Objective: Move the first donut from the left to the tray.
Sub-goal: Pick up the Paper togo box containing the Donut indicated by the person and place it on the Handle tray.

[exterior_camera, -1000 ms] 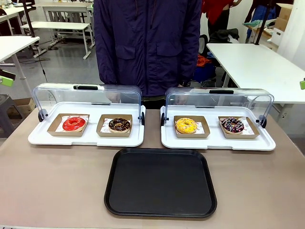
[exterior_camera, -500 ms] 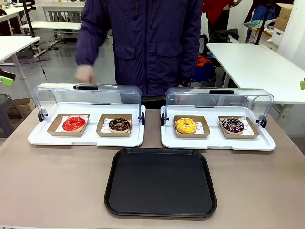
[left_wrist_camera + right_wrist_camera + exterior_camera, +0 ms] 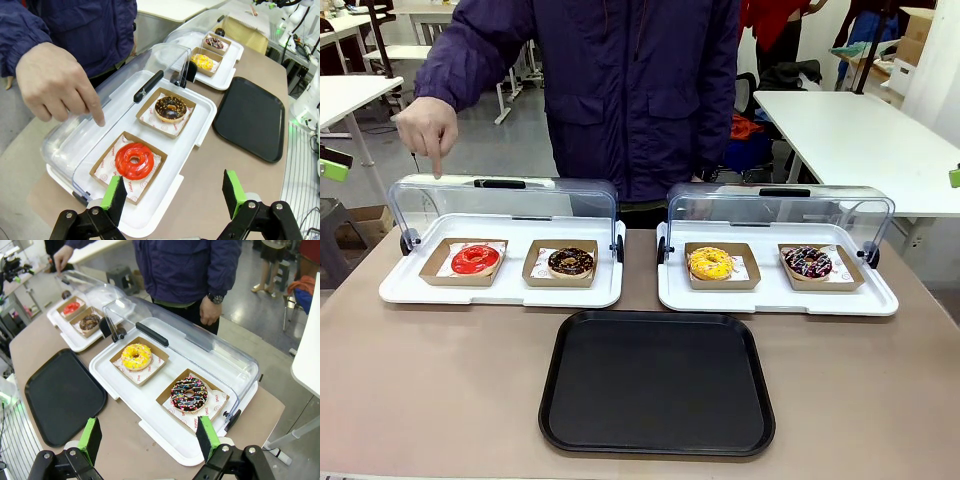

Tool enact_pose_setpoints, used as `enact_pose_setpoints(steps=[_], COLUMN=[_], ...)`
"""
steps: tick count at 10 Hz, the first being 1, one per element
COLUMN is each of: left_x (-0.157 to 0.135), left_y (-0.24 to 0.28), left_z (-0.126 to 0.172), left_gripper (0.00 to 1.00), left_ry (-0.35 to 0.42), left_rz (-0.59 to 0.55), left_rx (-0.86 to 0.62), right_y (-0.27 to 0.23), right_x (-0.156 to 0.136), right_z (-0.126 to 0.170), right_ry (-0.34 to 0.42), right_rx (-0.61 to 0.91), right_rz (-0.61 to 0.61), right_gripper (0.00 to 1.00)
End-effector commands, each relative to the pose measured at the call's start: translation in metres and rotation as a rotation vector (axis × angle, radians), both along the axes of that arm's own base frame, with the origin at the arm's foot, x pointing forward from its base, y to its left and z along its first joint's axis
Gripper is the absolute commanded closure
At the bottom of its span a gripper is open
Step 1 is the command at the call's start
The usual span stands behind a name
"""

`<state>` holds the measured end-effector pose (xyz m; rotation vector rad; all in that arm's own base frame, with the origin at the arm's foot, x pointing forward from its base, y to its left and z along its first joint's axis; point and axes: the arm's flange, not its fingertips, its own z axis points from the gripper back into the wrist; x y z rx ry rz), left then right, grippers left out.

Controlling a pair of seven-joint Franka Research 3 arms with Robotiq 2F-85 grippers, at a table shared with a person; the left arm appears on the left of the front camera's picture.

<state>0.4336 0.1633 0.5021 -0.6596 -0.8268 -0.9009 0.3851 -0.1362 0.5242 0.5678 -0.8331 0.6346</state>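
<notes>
Lower left gripper (image 3: pixel 175 189), gaping wide, straight onto red donut (image 3: pixel 134 160); pinch gently, sparing glaze. Leave right gripper (image 3: pixel 149 434), likewise gaping, parked. Mind pointing hand (image 3: pixel 57 82).

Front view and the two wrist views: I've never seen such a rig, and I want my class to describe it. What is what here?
The front view looks across a table at a person standing at the far side. The other two pictures come from cameras on the robot's two arms, each looking along its own grasping tool. The left tool and the right tool are both open, show green pads, and hold nothing. On the table sit two white display trays with clear lids open. They hold a red donut, a chocolate donut, a yellow donut and a sprinkled donut, each in a cardboard holder. Nearer the robot lies a flat black tray. The person's hand points a finger down at the lid above the red donut.
</notes>
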Motion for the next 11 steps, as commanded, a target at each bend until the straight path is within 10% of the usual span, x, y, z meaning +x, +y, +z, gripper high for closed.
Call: enact_pose_setpoints(steps=[1, 11], left_x=[0.000, 0.010], left_y=[0.000, -0.009], left_z=[0.001, 0.016], left_gripper=[0.00, 0.00], left_ry=[-0.005, -0.022], left_rz=[-0.006, -0.042], left_rx=[-0.009, 0.103], right_y=[0.000, 0.000], right_x=[0.003, 0.003], right_z=[0.000, 0.000], right_ry=[-0.030, -0.030], right_rx=[0.014, 0.014], right_rz=[0.013, 0.013], right_gripper=[0.00, 0.00])
